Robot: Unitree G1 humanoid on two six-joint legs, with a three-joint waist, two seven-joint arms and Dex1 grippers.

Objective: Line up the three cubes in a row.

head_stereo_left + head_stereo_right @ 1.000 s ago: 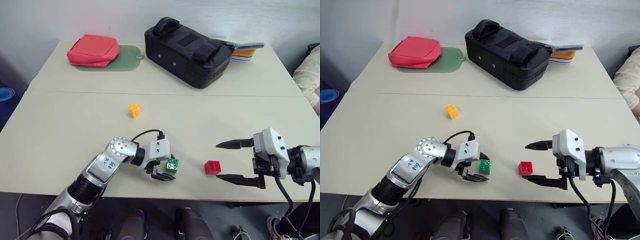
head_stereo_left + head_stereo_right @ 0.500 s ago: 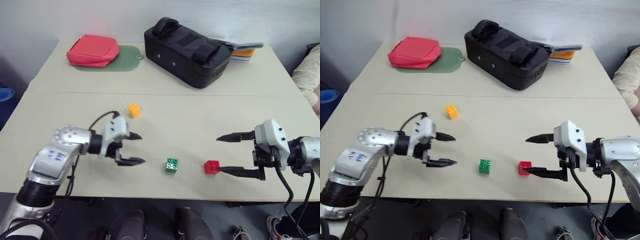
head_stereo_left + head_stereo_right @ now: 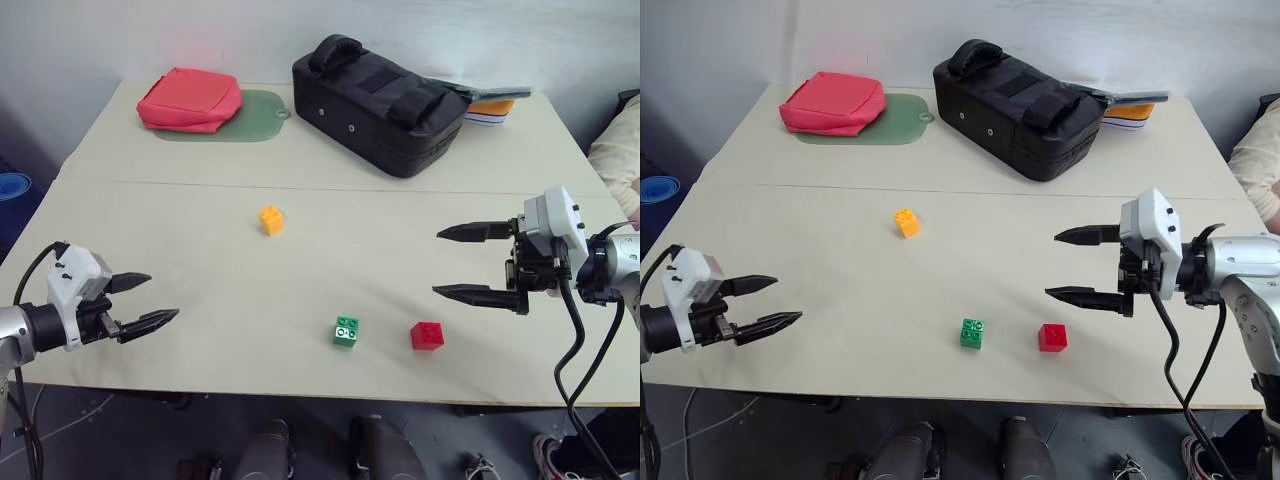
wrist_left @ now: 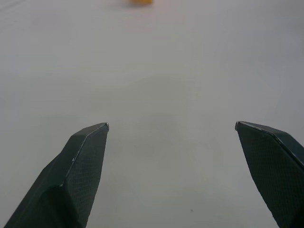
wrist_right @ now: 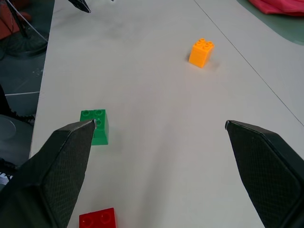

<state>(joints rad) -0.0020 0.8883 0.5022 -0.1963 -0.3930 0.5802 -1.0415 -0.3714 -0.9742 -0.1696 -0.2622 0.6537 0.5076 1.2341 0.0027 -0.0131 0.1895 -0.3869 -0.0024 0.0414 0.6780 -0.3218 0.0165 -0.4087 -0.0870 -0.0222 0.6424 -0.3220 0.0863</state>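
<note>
With both the left gripper (image 3: 142, 300) and the right gripper (image 3: 462, 262) spread wide and empty, you risk knocking the green brick (image 3: 346, 331) or the red brick (image 3: 427, 335) out of line while you fetch the far orange-yellow brick (image 3: 271, 219).

green brick (image 3: 346, 331): glossy plastic | table (image 3: 200, 240): smooth matt | pouch (image 3: 189, 100): red cloth

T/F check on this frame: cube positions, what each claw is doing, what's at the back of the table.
1. The green cube and red cube sit side by side near the front edge. True.
2. The orange-yellow cube touches the green one. False: it lies apart, farther back.
3. The left claw holds the green cube. False: open and empty.
4. The right claw is open. True.
5. A black bag stands at the back. True.
</note>
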